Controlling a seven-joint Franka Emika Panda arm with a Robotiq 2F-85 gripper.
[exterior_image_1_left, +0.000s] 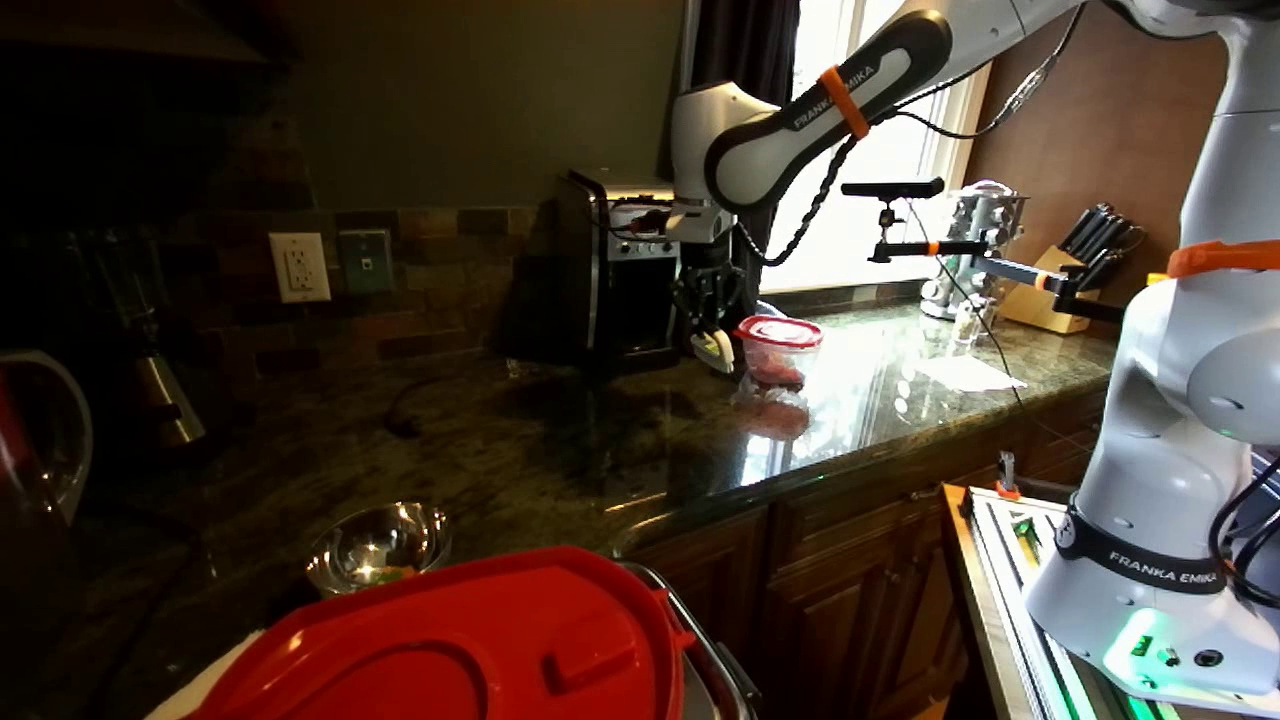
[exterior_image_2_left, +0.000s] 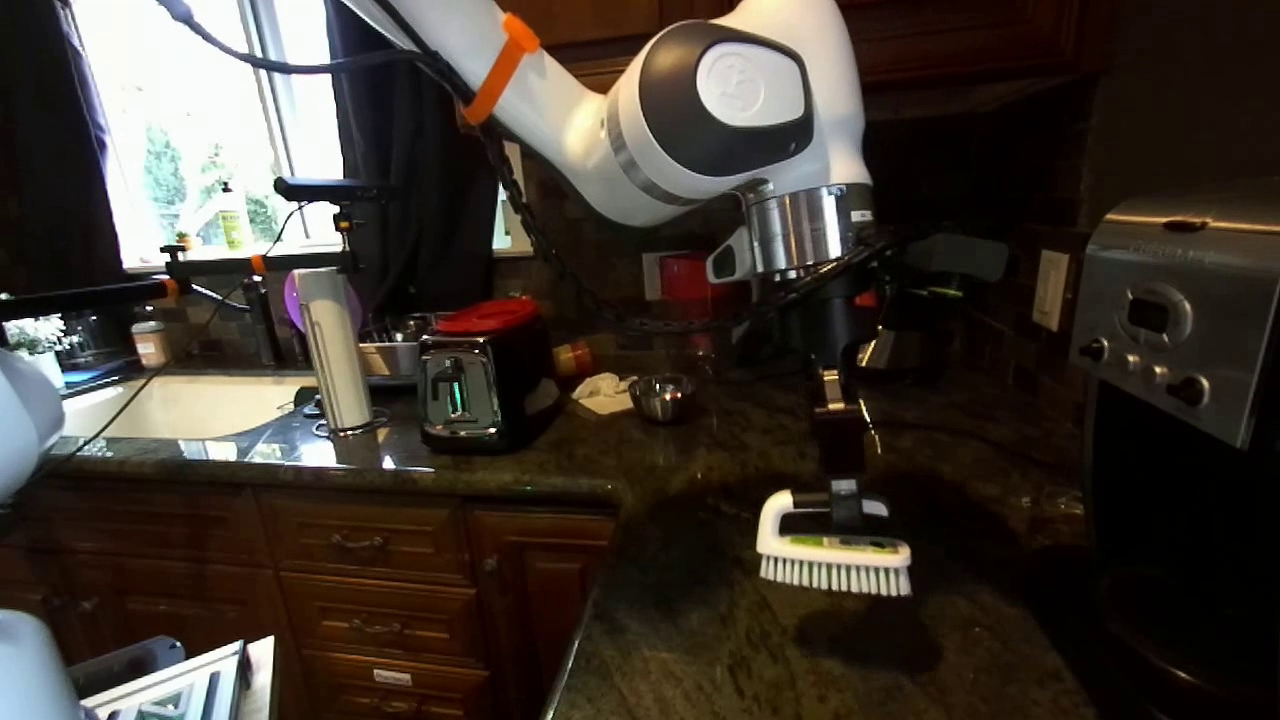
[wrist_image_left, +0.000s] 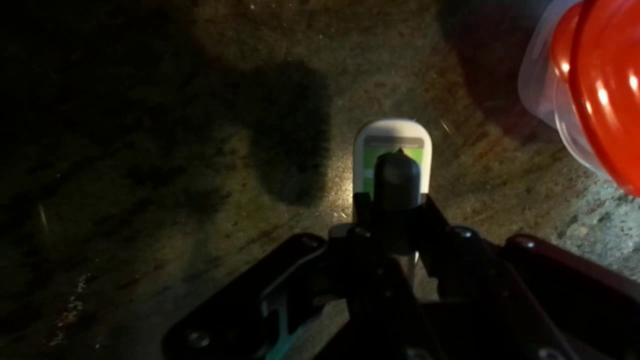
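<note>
Watching the brush (exterior_image_2_left: 835, 552): bristles down, just above the counter (exterior_image_2_left: 720, 660) by the look of its shadow (exterior_image_2_left: 870, 637), handle pinched in the gripper (exterior_image_2_left: 846, 502). Grip is narrow, so brush could twist or slip if the bristles catch on something. Red-lidded tub (exterior_image_1_left: 778, 353) stands close by; a sideways swing could knock it. Coffee maker (exterior_image_2_left: 1178, 345) is near too, might get clipped on a wide move. Hard to see: gripper covers much of the brush in the wrist view, so can't judge how squarely the handle is seated. Tub is cut off there; coffee maker's lower part is lost in the dark.
</note>
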